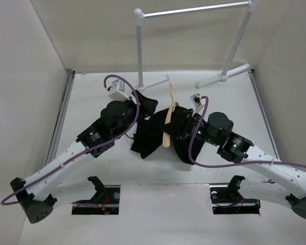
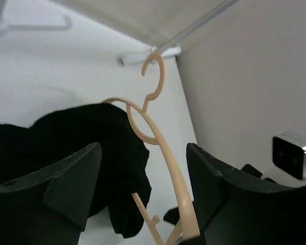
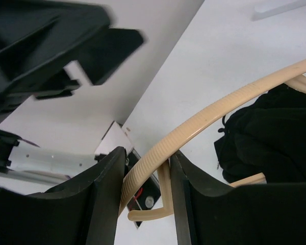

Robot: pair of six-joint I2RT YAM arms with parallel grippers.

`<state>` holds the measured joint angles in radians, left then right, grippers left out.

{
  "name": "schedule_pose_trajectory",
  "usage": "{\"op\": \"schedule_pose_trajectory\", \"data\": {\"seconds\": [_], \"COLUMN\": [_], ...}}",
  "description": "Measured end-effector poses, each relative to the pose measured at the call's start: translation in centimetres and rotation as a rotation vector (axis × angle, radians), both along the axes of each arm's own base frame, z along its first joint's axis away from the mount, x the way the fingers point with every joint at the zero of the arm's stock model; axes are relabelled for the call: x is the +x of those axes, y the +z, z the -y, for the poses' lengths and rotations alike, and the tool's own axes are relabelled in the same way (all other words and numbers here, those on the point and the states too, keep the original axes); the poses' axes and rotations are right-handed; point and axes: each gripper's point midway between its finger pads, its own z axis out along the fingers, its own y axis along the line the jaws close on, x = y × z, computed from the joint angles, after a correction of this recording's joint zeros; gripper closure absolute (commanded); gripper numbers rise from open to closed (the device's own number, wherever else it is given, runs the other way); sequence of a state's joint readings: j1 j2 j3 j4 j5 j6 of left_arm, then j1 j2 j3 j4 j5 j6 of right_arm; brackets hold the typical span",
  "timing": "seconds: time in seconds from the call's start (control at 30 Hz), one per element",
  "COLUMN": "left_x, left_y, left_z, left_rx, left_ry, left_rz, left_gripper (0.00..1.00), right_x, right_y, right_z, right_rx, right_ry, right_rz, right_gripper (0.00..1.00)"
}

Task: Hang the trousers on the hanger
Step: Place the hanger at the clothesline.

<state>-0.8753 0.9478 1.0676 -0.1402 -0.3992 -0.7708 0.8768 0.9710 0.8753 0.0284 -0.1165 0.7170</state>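
The black trousers (image 1: 150,135) hang bunched above the middle of the table, with part of the cloth draped over the tan hanger (image 1: 168,122). My right gripper (image 1: 182,127) is shut on one ribbed shoulder of the hanger (image 3: 219,106) and holds it raised; the gripper (image 3: 148,153) pinches it between both fingers, with trousers cloth (image 3: 275,132) hanging behind. My left gripper (image 1: 144,104) is open. In the left wrist view the hanger (image 2: 170,163) runs between its spread fingers (image 2: 143,150), close to the right finger, and the trousers (image 2: 66,138) hang at the left.
The white-and-grey rail stand (image 1: 194,10) stands at the back, its feet (image 1: 222,76) on the table just behind the arms. White walls enclose the table on three sides. Two openings (image 1: 97,199) sit in the near edge by the arm bases.
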Motion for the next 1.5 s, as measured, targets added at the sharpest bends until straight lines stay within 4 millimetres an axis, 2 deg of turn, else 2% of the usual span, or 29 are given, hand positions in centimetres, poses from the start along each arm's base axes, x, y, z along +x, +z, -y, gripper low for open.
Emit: {"op": "schedule_pose_trajectory", "data": {"seconds": [0.13,0.23,0.33,0.4,0.5,0.63,0.87,0.97,1.2,1.37,1.47,1.5], "left_x": [2.0,2.8,2.6,2.2,1.7,1.4,1.1,0.7,0.0,-0.6,-0.8,-0.9], "left_y": [-4.2,-7.5,-9.8,-10.6,-10.8,-10.9,-12.7,-12.9,-12.9,-13.0,-13.3,-13.5], "left_z": [3.4,5.6,7.2,7.9,9.0,10.0,10.5,10.7,11.0,11.7,11.9,11.9], "left_rx": [-0.01,-0.019,-0.02,-0.022,-0.026,-0.024,0.009,0.018,0.037,0.049,0.057,0.06], "left_ry": [-0.12,-0.211,-0.28,-0.315,-0.359,-0.391,-0.397,-0.398,-0.367,-0.355,-0.349,-0.348], "left_rz": [-0.171,-0.305,-0.4,-0.433,-0.457,-0.469,-0.516,-0.519,-0.485,-0.454,-0.446,-0.444], "left_gripper": [0.38,0.39,0.39,0.4,0.45,0.69,0.96,1.0,1.0,1.0,1.0,1.0], "right_x": [-1.4,-2.2,-2.9,-3.4,-4.2,-5.1,-5.4,-5.6,-6.2,-6.6,-6.8,-6.8], "right_y": [-1.0,-2.4,-3.4,-3.7,-4.5,-5.7,-8.0,-9.1,-9.7,-10.2,-10.9,-11.1], "right_z": [-0.7,-0.7,-0.6,-0.6,-0.7,-1.1,-0.7,-0.4,1.0,1.1,1.2,1.2], "right_rx": [-0.024,-0.049,-0.072,-0.079,-0.094,-0.125,-0.172,-0.191,-0.173,-0.17,-0.179,-0.182], "right_ry": [0.045,0.065,0.083,0.092,0.11,0.137,0.137,0.137,0.128,0.139,0.145,0.147], "right_rz": [0.005,-0.001,-0.005,-0.004,-0.006,-0.024,-0.057,-0.074,-0.09,-0.112,-0.125,-0.13], "right_gripper": [0.97,0.97,0.97,0.97,0.97,0.96,0.92,0.85,0.84,0.81,0.78,0.74]}}
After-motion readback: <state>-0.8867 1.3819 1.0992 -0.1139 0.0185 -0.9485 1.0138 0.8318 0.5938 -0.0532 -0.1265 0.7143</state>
